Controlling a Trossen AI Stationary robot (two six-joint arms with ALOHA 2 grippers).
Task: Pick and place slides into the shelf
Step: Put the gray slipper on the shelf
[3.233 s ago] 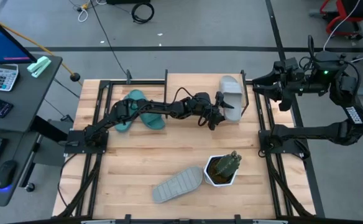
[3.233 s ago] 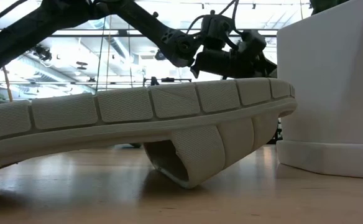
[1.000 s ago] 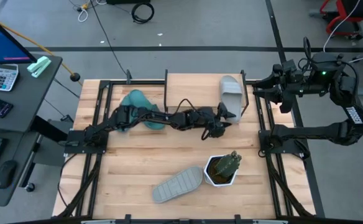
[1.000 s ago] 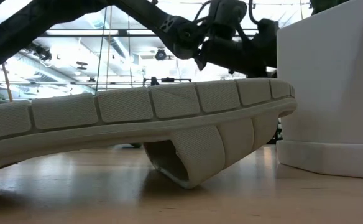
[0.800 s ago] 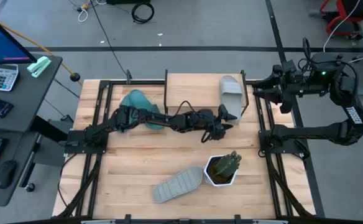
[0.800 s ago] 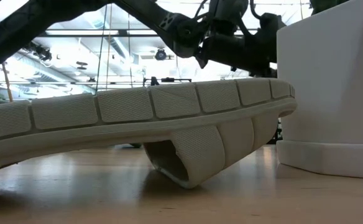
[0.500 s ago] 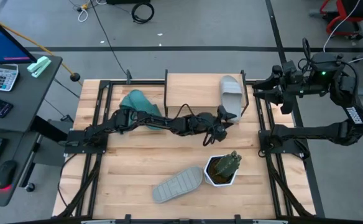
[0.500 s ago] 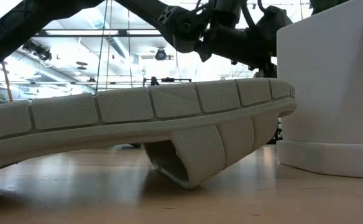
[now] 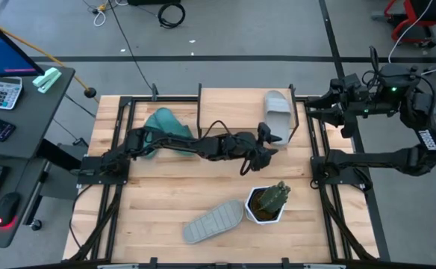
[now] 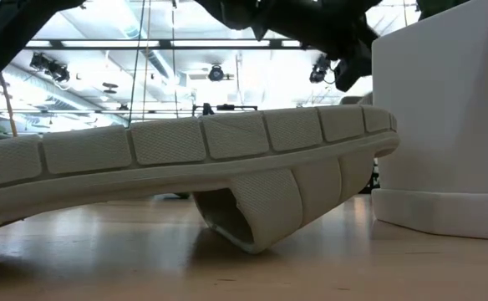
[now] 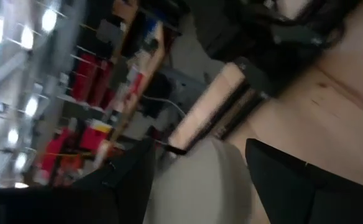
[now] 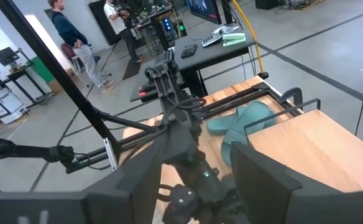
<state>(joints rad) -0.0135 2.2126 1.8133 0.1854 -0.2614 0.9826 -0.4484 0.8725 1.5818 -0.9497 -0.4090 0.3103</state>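
Slides look like soft light foam, bendy, ridged sole so not slick; best grab is the strap or a side edge. Upside-down grey slide (image 9: 213, 221) lies near the desk's (image 9: 158, 202) front edge by the white planter (image 9: 265, 205); upright grey slide (image 9: 278, 116) at the back right, teal pair (image 9: 166, 125) back left. Left claw (image 9: 266, 140) reaches flat across the desk, open wide, empty, just beside the upright grey one. Right claw (image 9: 313, 104) is parked off the desk's right edge, part open, empty.

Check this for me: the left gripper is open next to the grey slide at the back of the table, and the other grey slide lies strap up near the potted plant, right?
Not quite. The other grey slide near the potted plant lies sole up, strap underneath, as the low view shows. The rest holds: in the high view the left gripper is open next to the grey slide at the back.
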